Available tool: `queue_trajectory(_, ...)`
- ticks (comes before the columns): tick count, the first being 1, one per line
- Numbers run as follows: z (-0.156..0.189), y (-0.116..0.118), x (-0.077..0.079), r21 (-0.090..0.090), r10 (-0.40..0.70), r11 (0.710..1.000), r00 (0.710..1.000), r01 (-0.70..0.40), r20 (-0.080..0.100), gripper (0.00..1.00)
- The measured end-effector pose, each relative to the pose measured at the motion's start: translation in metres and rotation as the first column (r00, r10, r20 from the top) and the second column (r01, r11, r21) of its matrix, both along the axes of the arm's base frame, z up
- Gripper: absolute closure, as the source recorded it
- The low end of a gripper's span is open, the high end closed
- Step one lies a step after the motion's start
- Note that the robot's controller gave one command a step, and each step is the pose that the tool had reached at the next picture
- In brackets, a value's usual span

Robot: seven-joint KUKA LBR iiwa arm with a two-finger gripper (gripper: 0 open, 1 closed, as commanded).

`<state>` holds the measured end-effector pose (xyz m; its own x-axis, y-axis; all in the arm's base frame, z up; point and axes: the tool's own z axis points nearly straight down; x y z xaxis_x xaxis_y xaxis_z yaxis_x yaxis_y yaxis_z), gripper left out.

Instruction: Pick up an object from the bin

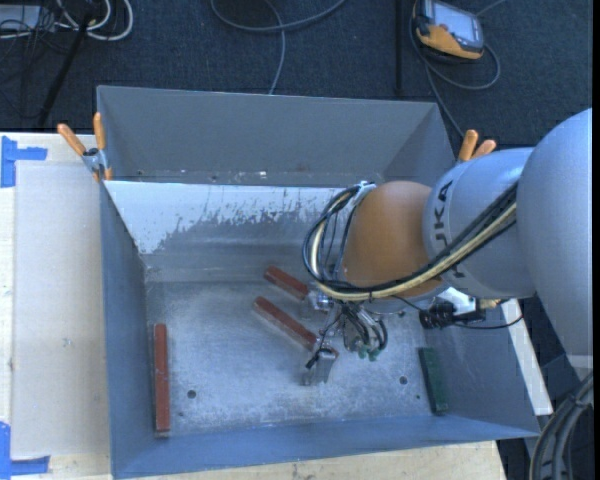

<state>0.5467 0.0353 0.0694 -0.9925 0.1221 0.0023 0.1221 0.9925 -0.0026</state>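
Red-brown sticks (161, 378) (285, 322) (285, 282) number three, the dark green bar (435, 379) one; claw (319, 364) between them.

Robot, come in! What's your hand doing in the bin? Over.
Hand down in the bin, at the lower end of a reddish-brown stick. Second reddish-brown stick just beyond it. Nothing piled on them.

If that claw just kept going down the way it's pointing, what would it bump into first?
Probably the bare grey floor of the bin, just beside the end of a reddish-brown stick. The gripper hangs so close to that end that it might clip it; depth is unclear.
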Motion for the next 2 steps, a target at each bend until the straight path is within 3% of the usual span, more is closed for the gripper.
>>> queue_trajectory(1, 0.000, 0.003, 0.000, 0.003, 0.002, 1.000, 1.000, -0.002, 0.001, 1.00)
queue_trajectory(2, 0.141, 0.011, 0.003, 0.004, -0.026, 1.000, 1.000, 0.025, 0.011, 1.00)
